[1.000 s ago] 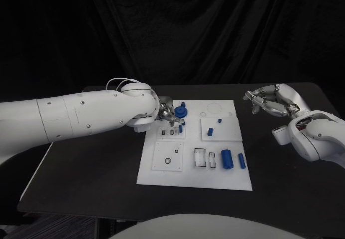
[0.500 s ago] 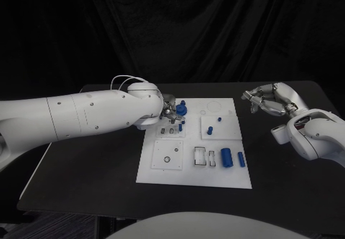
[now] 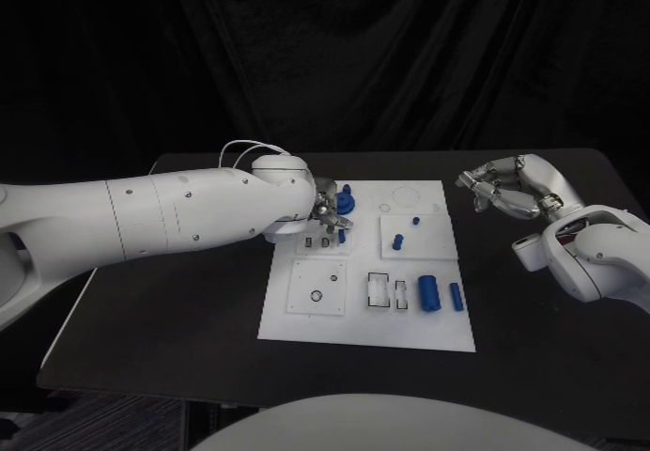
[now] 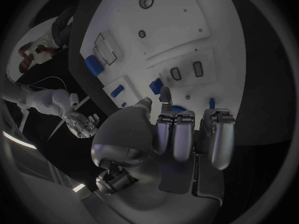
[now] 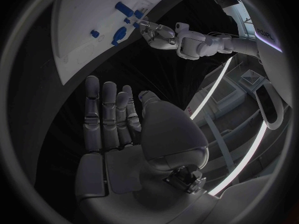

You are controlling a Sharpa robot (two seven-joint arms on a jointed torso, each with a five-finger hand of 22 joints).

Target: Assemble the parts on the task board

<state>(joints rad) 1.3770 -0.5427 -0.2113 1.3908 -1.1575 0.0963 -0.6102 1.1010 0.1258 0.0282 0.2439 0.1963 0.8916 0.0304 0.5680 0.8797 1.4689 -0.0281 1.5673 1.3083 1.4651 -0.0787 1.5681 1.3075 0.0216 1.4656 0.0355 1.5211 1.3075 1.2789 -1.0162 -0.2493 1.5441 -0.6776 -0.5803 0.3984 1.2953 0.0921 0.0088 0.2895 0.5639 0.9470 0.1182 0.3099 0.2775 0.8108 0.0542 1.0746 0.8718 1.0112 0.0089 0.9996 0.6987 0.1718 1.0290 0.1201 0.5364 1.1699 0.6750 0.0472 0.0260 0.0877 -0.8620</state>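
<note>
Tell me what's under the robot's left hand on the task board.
The left hand hovers over the task board's far left part. Beside its fingers stands a blue part, and just nearer lie two small dark slots. Whatever lies directly beneath the hand and wrist is covered.

black table [image 3: 162, 310] before black curtain backdrop [image 3: 325, 75]; bright light strips [image 5: 249, 149] in room.

Robot lab, black-draped backdrop [image 3: 407, 75], black table [image 3: 177, 319], ceiling light strips [image 5: 239, 149]
</note>
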